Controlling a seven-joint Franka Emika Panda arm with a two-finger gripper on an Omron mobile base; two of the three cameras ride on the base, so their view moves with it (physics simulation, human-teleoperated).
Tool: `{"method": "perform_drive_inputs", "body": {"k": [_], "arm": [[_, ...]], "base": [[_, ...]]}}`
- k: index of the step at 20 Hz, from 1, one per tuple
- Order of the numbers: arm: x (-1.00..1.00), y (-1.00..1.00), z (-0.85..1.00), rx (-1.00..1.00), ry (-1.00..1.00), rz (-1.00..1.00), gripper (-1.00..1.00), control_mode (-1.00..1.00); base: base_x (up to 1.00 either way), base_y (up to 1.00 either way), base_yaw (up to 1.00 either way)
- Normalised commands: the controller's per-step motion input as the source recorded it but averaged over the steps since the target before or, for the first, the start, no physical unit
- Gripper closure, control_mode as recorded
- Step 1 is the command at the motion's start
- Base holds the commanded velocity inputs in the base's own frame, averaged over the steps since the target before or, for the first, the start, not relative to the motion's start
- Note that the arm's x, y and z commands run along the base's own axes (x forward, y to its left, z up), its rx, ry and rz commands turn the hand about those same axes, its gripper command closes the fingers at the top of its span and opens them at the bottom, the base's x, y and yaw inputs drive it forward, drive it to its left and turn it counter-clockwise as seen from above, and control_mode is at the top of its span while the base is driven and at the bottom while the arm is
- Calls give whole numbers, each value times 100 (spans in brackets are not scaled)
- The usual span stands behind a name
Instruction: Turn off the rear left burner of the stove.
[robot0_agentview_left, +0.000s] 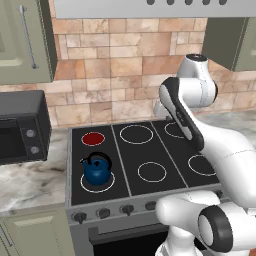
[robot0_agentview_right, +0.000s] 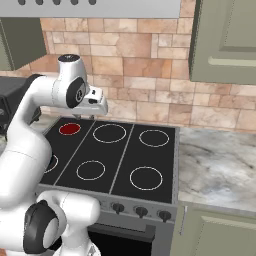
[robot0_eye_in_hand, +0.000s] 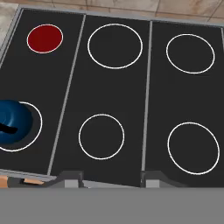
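The stove (robot0_agentview_left: 131, 156) is a black glass cooktop with a grey steel front carrying a row of dark knobs (robot0_agentview_left: 103, 213). Its rear left burner (robot0_agentview_left: 93, 138) glows as a solid red disc, also seen in the right base view (robot0_agentview_right: 69, 129) and at the upper left of the hand view (robot0_eye_in_hand: 44, 38). My gripper (robot0_agentview_right: 95, 107) hangs high near the front edge of the cooktop, well above the knobs. In the hand view the gripper (robot0_eye_in_hand: 112, 178) looks down on the glass, its fingertips (robot0_eye_in_hand: 70, 177) standing apart with nothing between them.
A blue kettle (robot0_agentview_left: 97, 171) sits on the front left zone, directly in front of the red burner. A black microwave (robot0_agentview_left: 20, 132) stands on the counter left of the stove. Marble counter (robot0_agentview_right: 220, 167) lies to the right, with cabinets and a hood overhead.
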Motion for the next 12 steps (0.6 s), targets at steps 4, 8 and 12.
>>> {"method": "perform_drive_inputs", "body": {"k": [4, 8, 12], "arm": [[-17, 0, -8, -3, 0, 0, -100, -100], [-63, 6, -36, -22, -2, 12, -100, -100], [-67, 16, -34, -18, 0, 17, -100, -100]], "base": [[0, 0, 0], [0, 0, 0], [0, 0, 0]]}}
